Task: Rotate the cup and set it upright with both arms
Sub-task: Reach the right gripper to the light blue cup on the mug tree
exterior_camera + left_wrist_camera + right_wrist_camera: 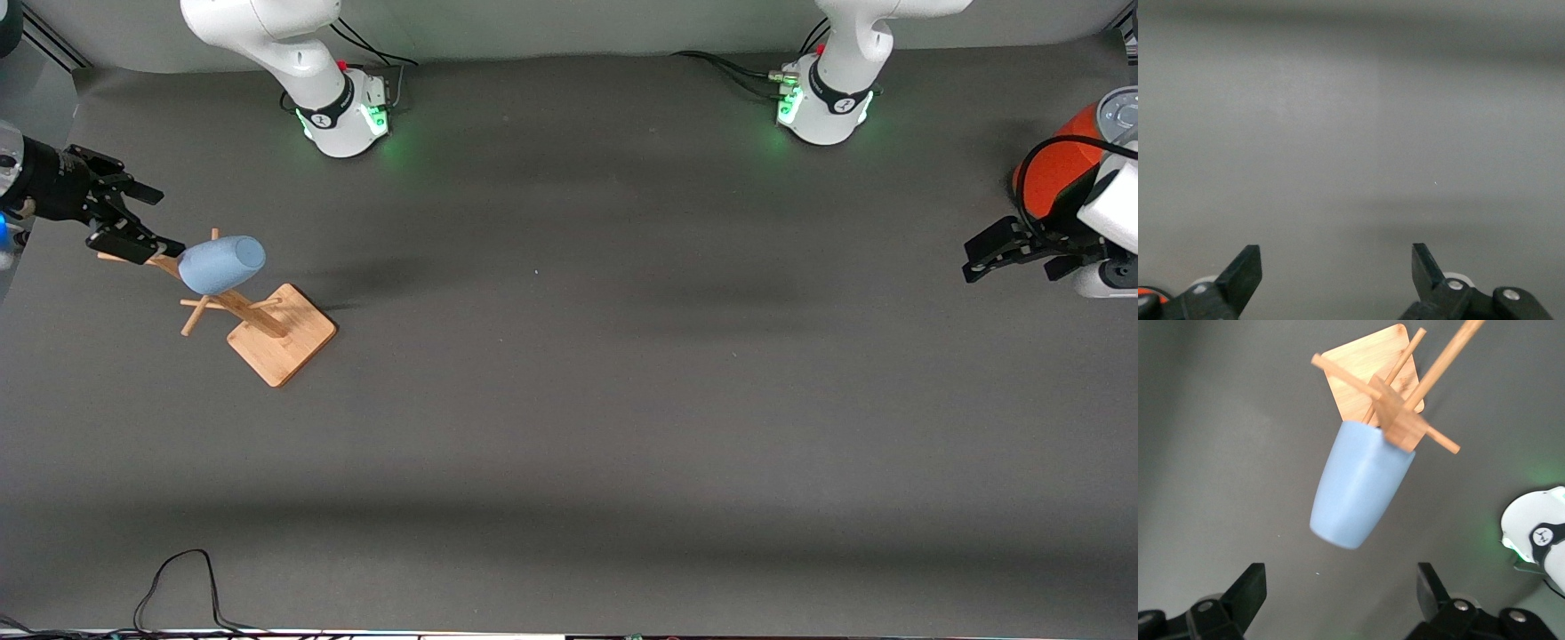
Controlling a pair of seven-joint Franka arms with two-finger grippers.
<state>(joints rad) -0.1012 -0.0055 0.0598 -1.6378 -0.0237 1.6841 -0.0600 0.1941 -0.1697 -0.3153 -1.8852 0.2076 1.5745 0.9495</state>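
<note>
The light-blue cup [222, 264] hangs tilted, mouth-first, on a peg of a wooden rack [282, 334] at the right arm's end of the table. In the right wrist view the cup [1361, 487] points its closed base toward the camera, with the rack's square base [1371, 370] above it. My right gripper [167, 222] is open and empty beside the rack's top, a little apart from the cup; its jaws [1341, 583] stand wide with only table between them. My left gripper [1013, 267] is open and empty at the left arm's end, and its wrist view [1337, 260] shows only bare table.
A large orange-red can with a grey lid [1058, 169] stands right by the left gripper at the table's edge. A black cable [178, 578] loops on the table's edge nearest the front camera. The table is covered in dark grey cloth [569, 400].
</note>
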